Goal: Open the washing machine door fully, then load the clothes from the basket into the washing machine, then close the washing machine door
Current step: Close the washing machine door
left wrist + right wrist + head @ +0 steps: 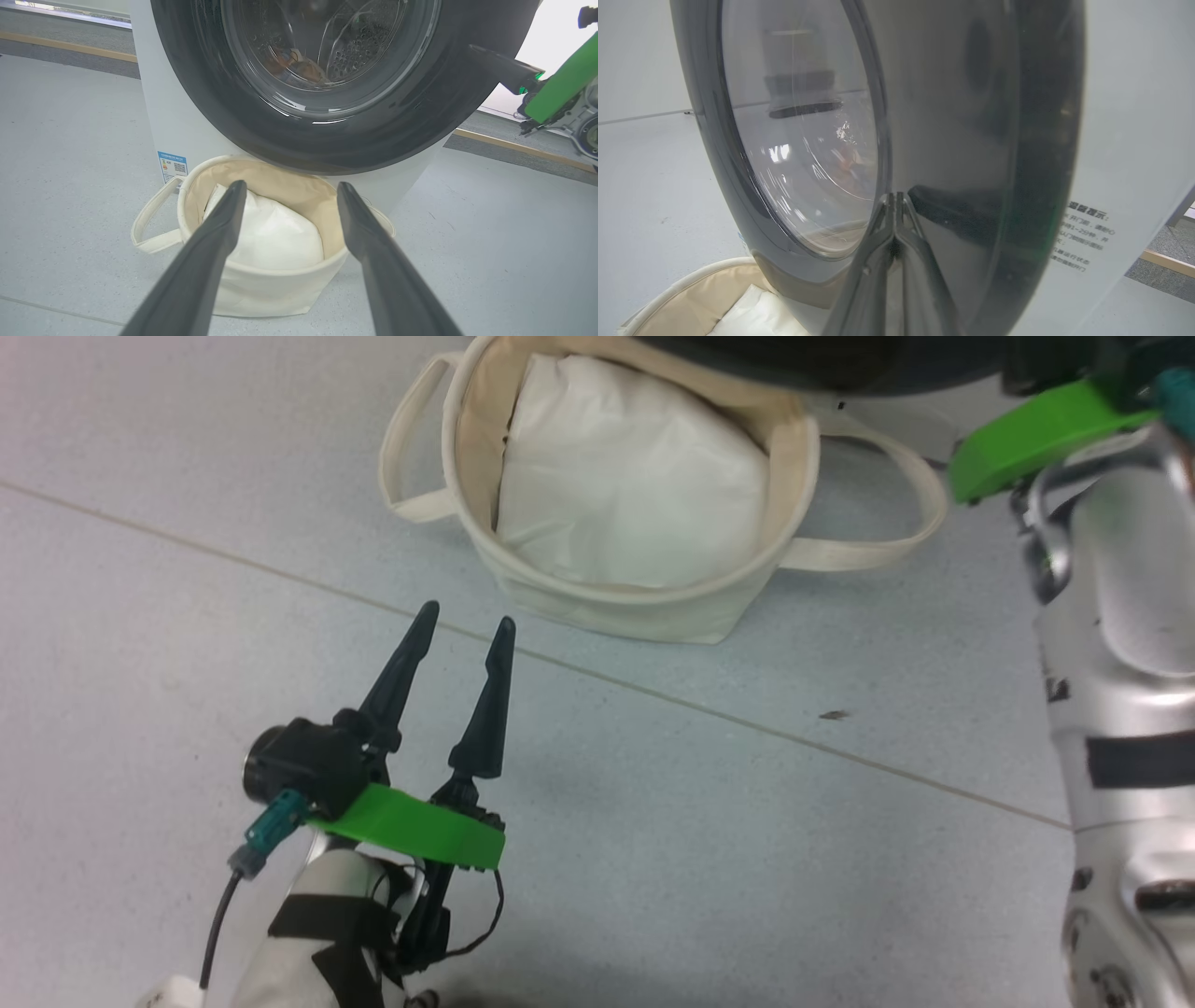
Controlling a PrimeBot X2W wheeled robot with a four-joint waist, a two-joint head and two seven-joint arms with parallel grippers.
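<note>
Item, step in hand: closing of the washing machine door (327,140). I judge this the last step. The clothes (299,65) appear as an orange-brown and blue patch behind the glass, inside the drum, and the basket (653,602), on the floor in front of the washing machine (154,107), holds just its white liner (625,485). Right end effector (896,198): fingers pressed together, holding nothing, tips set against the glossy black rim on the door's right side. Left end effector (467,614): fingers spread, empty, hovering above the floor (187,616) near the basket, well apart from the door. Door: swung close to the machine front; whether the latch has caught I cannot tell. Handling advice: push straight in toward the machine front with the tips on the rim, not on the bulging glass, where they would likely slide. The rim looks slick, so a steady, square press suits better than a glancing one, carried on until the door sits flush all round. Risk: the basket's far rim lies just under the door's lower edge and might snag it. The left arm is best kept clear.
</note>
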